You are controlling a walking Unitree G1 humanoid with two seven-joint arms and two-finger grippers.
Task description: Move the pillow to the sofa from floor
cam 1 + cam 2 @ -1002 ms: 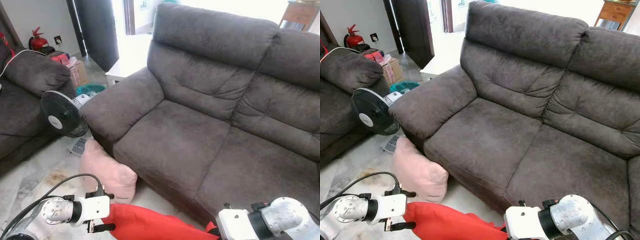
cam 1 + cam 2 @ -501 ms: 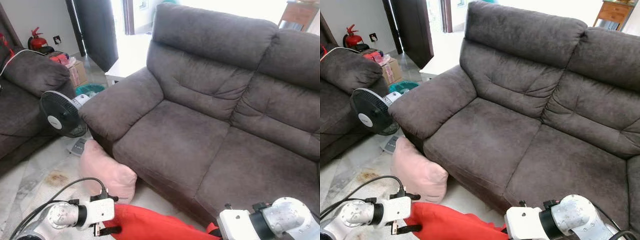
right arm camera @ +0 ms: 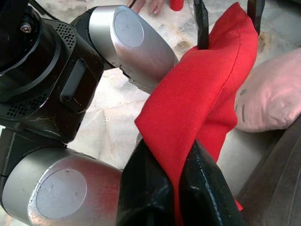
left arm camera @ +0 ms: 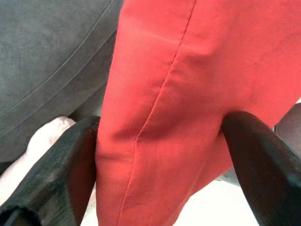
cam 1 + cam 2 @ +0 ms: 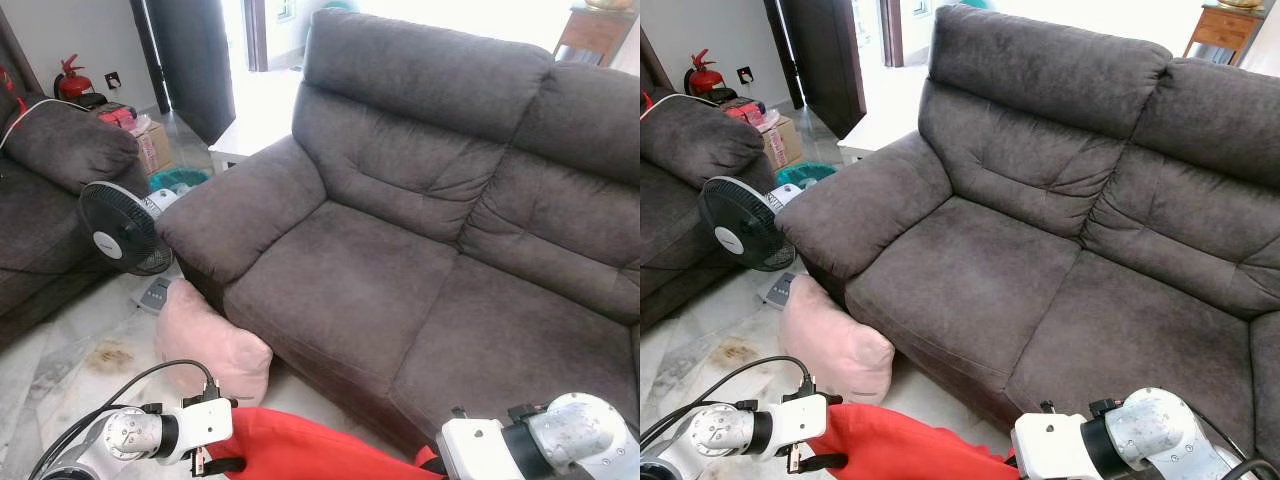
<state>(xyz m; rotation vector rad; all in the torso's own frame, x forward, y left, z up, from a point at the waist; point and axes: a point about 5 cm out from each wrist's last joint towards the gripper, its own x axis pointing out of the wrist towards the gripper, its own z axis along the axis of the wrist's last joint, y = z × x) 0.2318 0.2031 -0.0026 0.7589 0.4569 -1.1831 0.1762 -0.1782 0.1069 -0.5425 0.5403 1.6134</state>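
My left gripper [image 4: 160, 155] is pinching one end of the red pillow [image 5: 900, 450], fingers spread around its thickness. My right gripper [image 3: 176, 188] is clamping the other end tightly.

Your robot's left arm [image 5: 130, 440] is a silver cylinder ending in a white boxy wrist block, with a thin black cable looping over it from about nine o'clock. Your right arm [image 5: 545, 450] is thicker: a rounded silver joint, a black collar, then a white block with small black screws. Each gripper has two long matte black fingers [image 4: 56, 174]. The wrist view shows silver domed joint caps [image 3: 129, 30] on black vented housings.
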